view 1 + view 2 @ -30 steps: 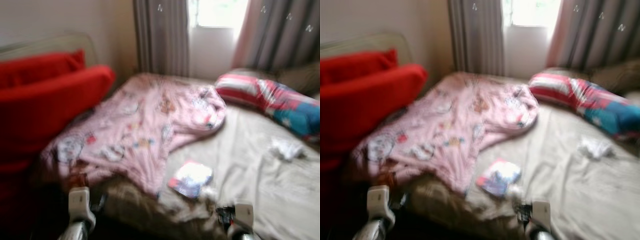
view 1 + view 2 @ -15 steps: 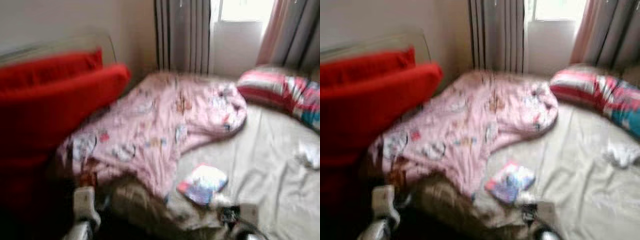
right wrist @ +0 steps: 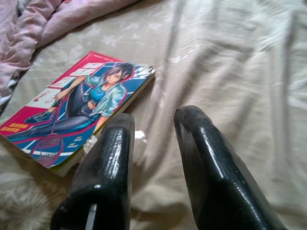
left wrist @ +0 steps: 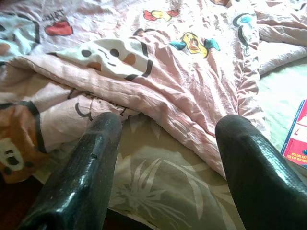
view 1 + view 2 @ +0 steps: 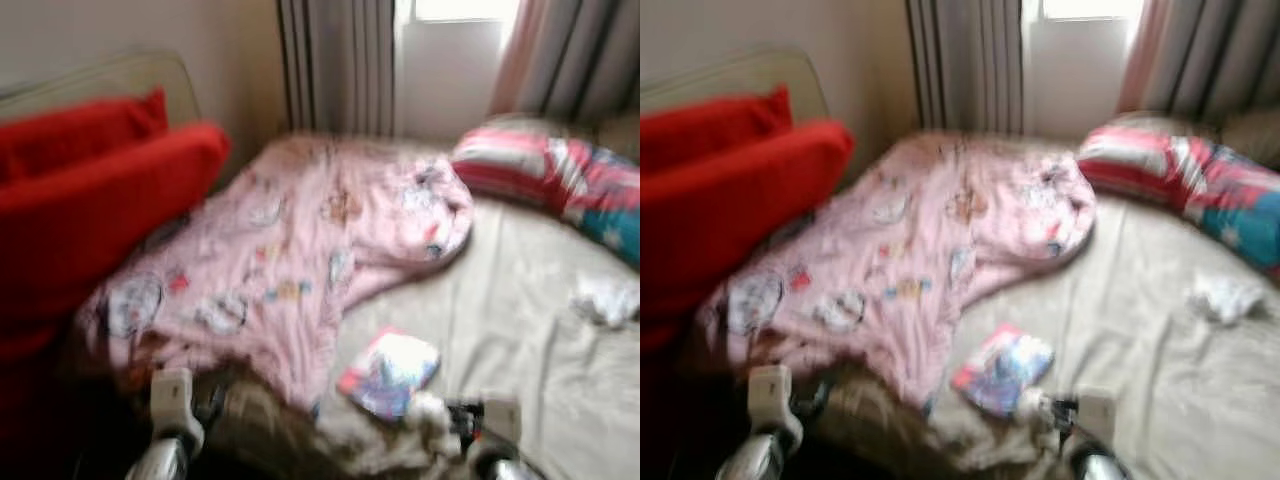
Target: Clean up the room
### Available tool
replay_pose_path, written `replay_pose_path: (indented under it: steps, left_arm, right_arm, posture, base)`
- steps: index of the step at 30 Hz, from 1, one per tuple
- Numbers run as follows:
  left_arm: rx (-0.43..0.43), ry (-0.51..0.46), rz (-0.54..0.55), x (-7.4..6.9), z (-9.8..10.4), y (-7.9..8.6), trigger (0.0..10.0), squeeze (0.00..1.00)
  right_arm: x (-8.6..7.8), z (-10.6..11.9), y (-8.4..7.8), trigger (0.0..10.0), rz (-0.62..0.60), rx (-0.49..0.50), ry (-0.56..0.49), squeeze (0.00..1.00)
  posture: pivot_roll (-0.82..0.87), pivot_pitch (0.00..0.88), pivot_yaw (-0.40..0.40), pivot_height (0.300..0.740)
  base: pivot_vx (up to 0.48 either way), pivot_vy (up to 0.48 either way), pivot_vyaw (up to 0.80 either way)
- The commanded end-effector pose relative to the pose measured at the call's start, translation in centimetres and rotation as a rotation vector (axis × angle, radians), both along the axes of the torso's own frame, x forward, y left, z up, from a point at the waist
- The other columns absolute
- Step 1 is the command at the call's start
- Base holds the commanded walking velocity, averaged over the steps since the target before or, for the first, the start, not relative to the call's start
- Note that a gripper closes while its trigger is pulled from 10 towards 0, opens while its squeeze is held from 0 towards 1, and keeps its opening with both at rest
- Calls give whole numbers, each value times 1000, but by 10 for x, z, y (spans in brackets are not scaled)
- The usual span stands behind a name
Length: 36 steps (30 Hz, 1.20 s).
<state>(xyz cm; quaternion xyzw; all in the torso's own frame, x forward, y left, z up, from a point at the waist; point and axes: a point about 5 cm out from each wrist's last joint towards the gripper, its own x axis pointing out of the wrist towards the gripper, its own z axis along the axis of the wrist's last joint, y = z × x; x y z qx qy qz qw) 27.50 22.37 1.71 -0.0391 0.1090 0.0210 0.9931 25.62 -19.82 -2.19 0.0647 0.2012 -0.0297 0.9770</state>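
1. Looking down from the head camera, a bed (image 5: 520,330) with a beige sheet spreads across the centre and right of the frame; the picture is blurred.
2. A pink blanket (image 5: 300,250) with cartoon prints lies crumpled over the bed's left half, running from upper centre to lower left.
3. A book (image 5: 390,372) with a red and blue cover lies flat on the sheet at lower centre, just right of the blanket's lower edge.
4. A striped red, white and blue pillow (image 5: 560,185) rests at the upper right, near the curtains (image 5: 340,65) and a bright window.
5. A small white crumpled item (image 5: 603,298) sits on the sheet at the right edge; what it is cannot be told.
6. A red cushion (image 5: 95,215) occupies the left side of the frame.
7. The left gripper (image 4: 168,167) hovers over the blanket's edge at lower left, fingers spread wide, grasping nothing.
8. The right gripper (image 3: 153,158) hovers over the sheet at lower right, just beside the book's corner, fingers parted by a narrow gap and empty.
9. In the right wrist view, the book's cover shows a drawn figure with a racket.
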Motion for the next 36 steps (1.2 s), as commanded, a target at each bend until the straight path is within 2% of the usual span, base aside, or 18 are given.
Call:
replay_pose_path:
  steps: [1, 3, 4, 5, 6, 10, 15, 20, 22, 26, 29, 30, 31, 32, 36]
  left_arm:
    - [11, 11, 13, -4, -1, 8, 10000, 0]
    - [3, -14, 8, -2, 4, 8, 10000, 0]
    - [1, -19, 6, -1, 5, 7, 10000, 0]
    - [-1, -25, 4, -1, 6, 7, 10000, 0]
    - [0, -31, -3, 0, 8, 7, 10000, 0]
    - [-13, -65, -23, 5, 17, 4, 10000, 0]
    - [-22, -101, -37, 9, 29, -1, 10000, 0]
    - [-36, -130, -29, 2, 38, 0, 10000, 0]
    - [-56, -136, -13, 0, 42, 2, 10000, 0]
    - [-62, -145, -17, -7, 50, 0, 10000, 0]
    - [-69, -152, -23, -7, 57, -2, 10000, 0]
    - [-73, -163, -30, -7, 62, -5, 10000, 0]
    - [-74, -167, -33, -7, 65, -6, 10000, 0]
    - [-74, -171, -35, -8, 67, -7, 10000, 0]
    - [-80, -196, -42, -6, 81, -10, 10000, 0]
  right_arm:
    - [6, 2, 12, 10000, 34, 19, -2, 0]
    - [9, 4, 13, 10000, 43, 16, -2, 0]
    - [10, 4, 14, 10000, 48, 22, -1, 67]
    - [11, 5, 15, 10000, 53, 29, 1, 741]
    - [13, 5, 15, 10000, 56, 21, 8, 1000]
    - [21, 11, 14, 10000, 56, 3, 13, 1000]
    - [35, 20, 23, 10000, 106, -16, 12, 1000]
    - [42, 25, 28, 10000, 135, -44, 18, 1000]
    - [45, 26, 28, 10000, 137, -84, 50, 1000]
    - [49, 30, 29, 10000, 133, -80, 33, 1000]
    - [52, 33, 29, 10000, 122, -77, 24, 1000]
    - [54, 36, 30, 10000, 120, -73, 6, 714]
    - [55, 37, 30, 10000, 120, -69, -3, 714]
    - [56, 38, 31, 10000, 120, -65, -15, 0]
    - [63, 48, 32, 10000, 101, -41, -69, 0]
  posture:
    - [8, 55, 39, 636]
    - [12, 76, 41, 636]
    - [12, 76, 41, 636]
    - [13, 80, 42, 636]
    - [16, 97, 41, 636]
    - [31, 136, 42, 636]
    - [68, 194, 47, 636]
    - [93, 251, 46, 636]
    - [96, 271, 49, 636]
    - [106, 320, 56, 636]
    - [104, 343, 59, 636]
    - [104, 370, 61, 636]
    - [105, 376, 62, 636]
    - [111, 393, 64, 636]
    - [122, 425, 70, 636]
  base:
    - [0, 0, 0]
    - [0, 0, 0]
    - [0, 0, 0]
    - [0, 0, 0]
    - [0, 0, 0]
    - [0, 0, 0]
    - [0, 0, 0]
    - [0, 0, 0]
    - [0, 0, 0]
    - [0, 0, 0]
    - [0, 0, 0]
    - [0, 0, 0]
    - [0, 0, 0]
    - [0, 0, 0]
    - [0, 0, 0]
